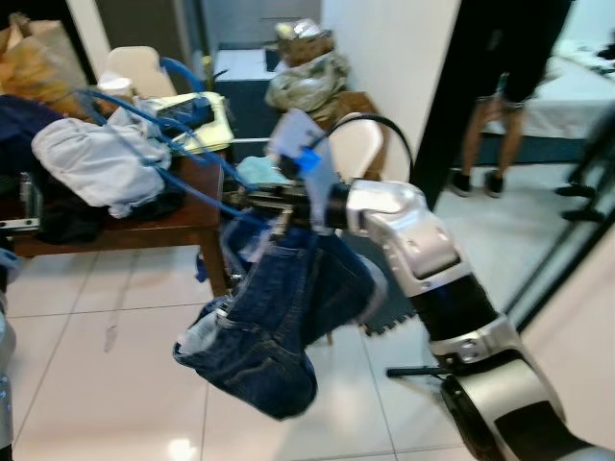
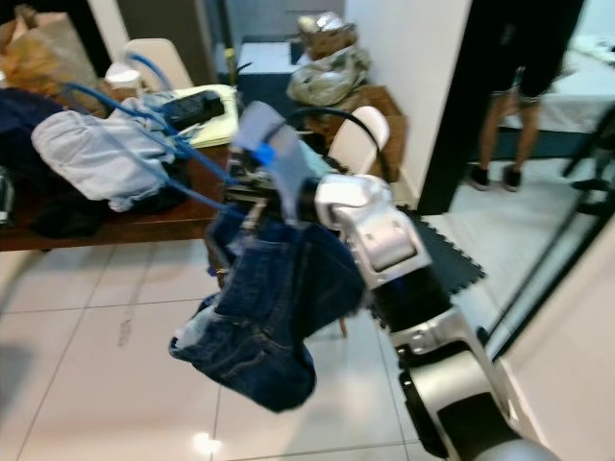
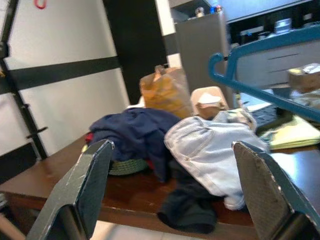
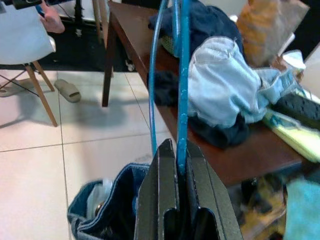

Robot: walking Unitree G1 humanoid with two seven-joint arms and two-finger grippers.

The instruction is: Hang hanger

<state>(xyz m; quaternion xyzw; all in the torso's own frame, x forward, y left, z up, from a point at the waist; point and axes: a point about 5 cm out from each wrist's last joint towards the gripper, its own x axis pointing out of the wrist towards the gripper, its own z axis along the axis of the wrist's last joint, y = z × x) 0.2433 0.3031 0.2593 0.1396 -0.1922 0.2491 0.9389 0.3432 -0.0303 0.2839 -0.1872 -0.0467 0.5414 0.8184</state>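
Observation:
A blue wire hanger [image 1: 154,130] slants up and to the left over the table edge. Dark blue jeans [image 1: 274,317] are draped on its lower end and hang in a bundle above the floor. My right gripper [image 1: 261,199] reaches in from the lower right and is shut on the hanger [image 4: 183,100], the wire pinched between its fingers [image 4: 162,190], with the jeans [image 4: 107,210] just below. My left gripper [image 3: 172,146] is open and holds nothing; it faces the table, and the hanger's hook [image 3: 220,70] shows off to one side.
A brown table [image 1: 183,226] carries a pale denim garment [image 1: 96,163], dark clothes and a paper bag [image 1: 34,62]. A white chair [image 1: 360,144] stands behind my arm. A person [image 1: 504,86] stands at the back right by a black rack [image 1: 577,192]. White tiled floor [image 1: 106,384] lies below.

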